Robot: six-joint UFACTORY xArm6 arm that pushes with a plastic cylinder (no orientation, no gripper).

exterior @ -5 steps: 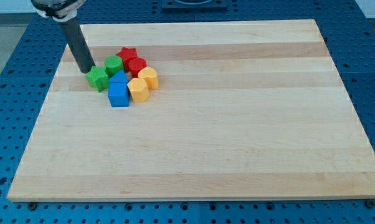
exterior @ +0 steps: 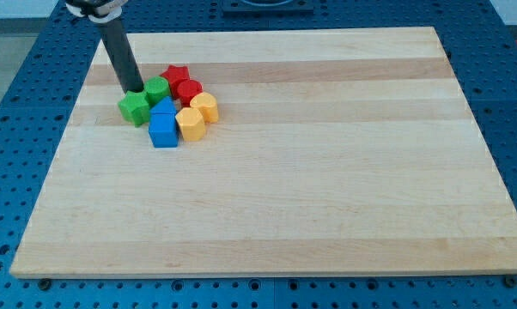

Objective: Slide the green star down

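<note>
Green star near the counter's top-left corner, rod just above it.

The green star (exterior: pixel 135 108) sits at the left end of a tight cluster. My tip (exterior: pixel 134 89) rests just beyond its top edge. There are no jaws, only a rod. Alongside: a green block (exterior: pixel 157 89), red star (exterior: pixel 177 74), red block (exterior: pixel 188 89), blue block (exterior: pixel 163 123), and two yellow blocks (exterior: pixel 191 123) (exterior: pixel 205 106), all on the wooden counter (exterior: pixel 327 172).
</note>
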